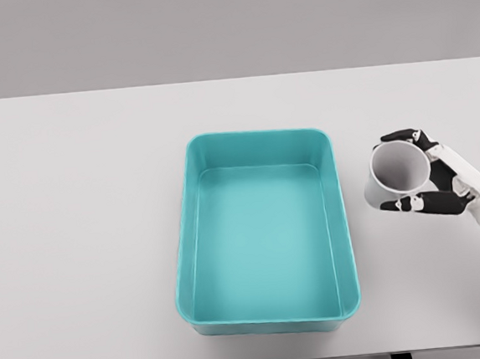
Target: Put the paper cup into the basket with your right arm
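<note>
The white desk (77,244) carried a teal basket (342,221), sitting empty. Just to its right, apart from the rim, the right hand (429,181) was curled around the cup (397,172), fingers wrapping its sidewall. Paper that thin looked light and crushable, so a gentle mid-wall grip seemed wisest.

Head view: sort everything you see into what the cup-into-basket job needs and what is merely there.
Belongs to the job:
- paper cup, gripped, right of the basket
- teal basket, nothing in it, mid-table
- right hand, fingers wrapped around the cup

Merely there:
- white table, which carries the basket; nothing else lies on it
- left arm: not in view
</note>
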